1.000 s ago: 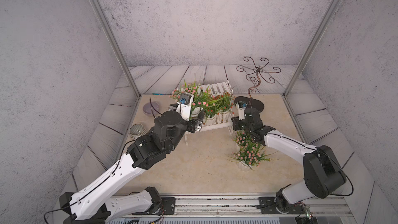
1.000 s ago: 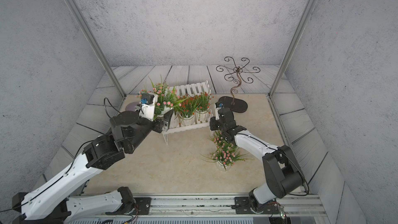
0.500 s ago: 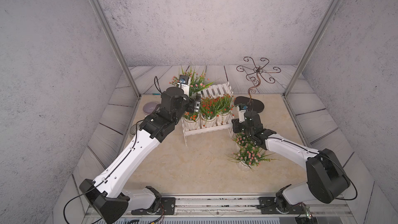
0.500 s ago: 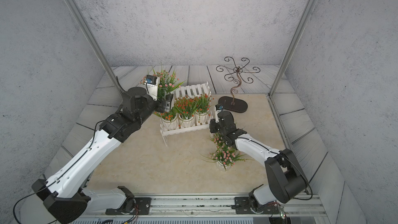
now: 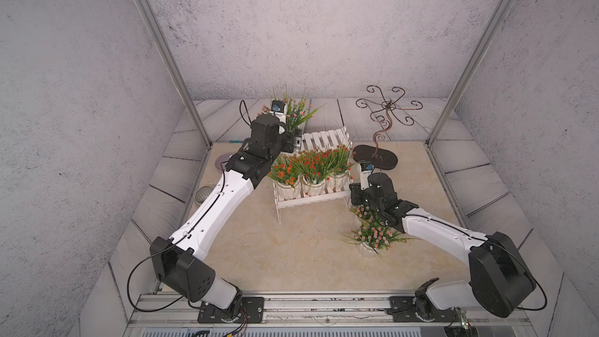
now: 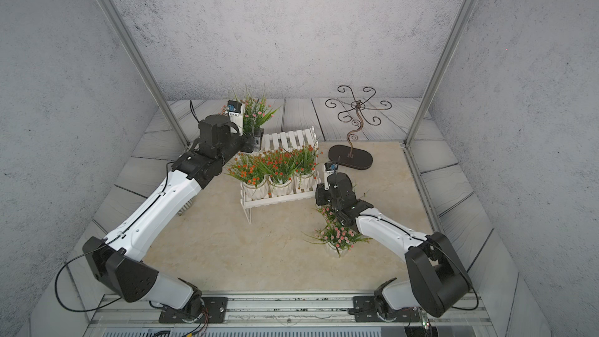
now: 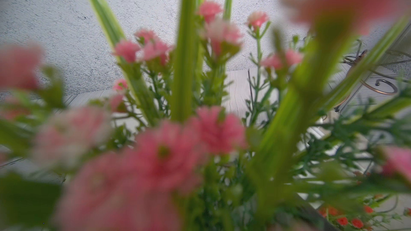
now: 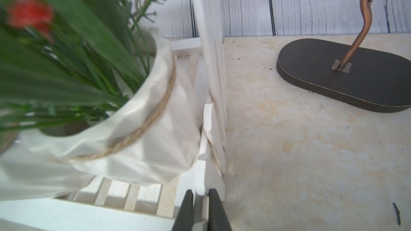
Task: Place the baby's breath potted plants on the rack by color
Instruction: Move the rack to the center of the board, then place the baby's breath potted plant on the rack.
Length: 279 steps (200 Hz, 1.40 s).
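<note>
Now, nearest you on the tabletop (image 5: 291, 254), the front pink plant (image 5: 372, 238) stands in the open. The second pink plant (image 5: 361, 212) is just behind it, partly under the right forearm. Neither is on the rack (image 5: 311, 201).

Just beyond them, your right gripper (image 8: 201, 193) is clamped fully down on the rack. Its fingers (image 8: 185, 210) pinch a thin white piece at the right end, low by the front tier.

On that lower tier you have three orange-red plants (image 5: 312, 165) in a row, side by side, filling it. Their leaves hide the upper tier, and only its picket back shows.

Farther back, at the rack's rear left corner, your left gripper (image 5: 293, 144) is only slightly closed on the third pink plant (image 5: 296, 113), which rises upright above it. The wrist hides the pot, so you cannot tell whether it touches the upper tier. The left wrist view is filled with its blurred pink flowers and green blades.

Past the rack's right end stands the scrolled metal stand (image 5: 376, 157).
</note>
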Motion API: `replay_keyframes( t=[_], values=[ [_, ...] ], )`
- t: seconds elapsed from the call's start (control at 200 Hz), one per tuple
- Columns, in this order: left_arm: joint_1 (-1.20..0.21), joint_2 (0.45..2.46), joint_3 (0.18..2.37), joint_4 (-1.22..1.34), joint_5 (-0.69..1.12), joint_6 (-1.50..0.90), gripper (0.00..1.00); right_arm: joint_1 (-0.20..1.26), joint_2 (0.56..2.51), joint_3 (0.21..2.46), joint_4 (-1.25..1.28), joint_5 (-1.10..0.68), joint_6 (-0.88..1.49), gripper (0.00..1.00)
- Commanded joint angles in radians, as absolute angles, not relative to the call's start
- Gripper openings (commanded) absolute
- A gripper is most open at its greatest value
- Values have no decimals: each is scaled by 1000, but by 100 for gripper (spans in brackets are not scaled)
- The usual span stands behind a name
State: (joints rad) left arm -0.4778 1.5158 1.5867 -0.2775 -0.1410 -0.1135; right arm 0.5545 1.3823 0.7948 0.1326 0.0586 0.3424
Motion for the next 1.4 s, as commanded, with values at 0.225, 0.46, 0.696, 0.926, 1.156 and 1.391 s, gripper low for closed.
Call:
replay_keyframes(
  t=[0.225, 0.46, 0.696, 0.926, 1.156, 1.391],
  values=[
    [-440, 1550, 1654, -153, -136, -106, 64, 580, 1355, 760, 21, 41, 315, 10],
    [-404, 1555, 1665, -149, -121, -101, 64, 580, 1356, 762, 22, 37, 309, 10],
    [-372, 1586, 1719, -172, -95, -102, 63, 581, 1374, 779, 17, 27, 305, 11],
    [-368, 1609, 1717, -168, -71, -104, 63, 581, 1382, 787, 11, 27, 299, 11],
    [-370, 1583, 1661, -154, -46, -139, 63, 580, 1385, 794, 3, 34, 292, 11],
    [-369, 1528, 1550, -140, -34, -138, 63, 581, 1397, 798, 9, 31, 296, 11]
  ],
)
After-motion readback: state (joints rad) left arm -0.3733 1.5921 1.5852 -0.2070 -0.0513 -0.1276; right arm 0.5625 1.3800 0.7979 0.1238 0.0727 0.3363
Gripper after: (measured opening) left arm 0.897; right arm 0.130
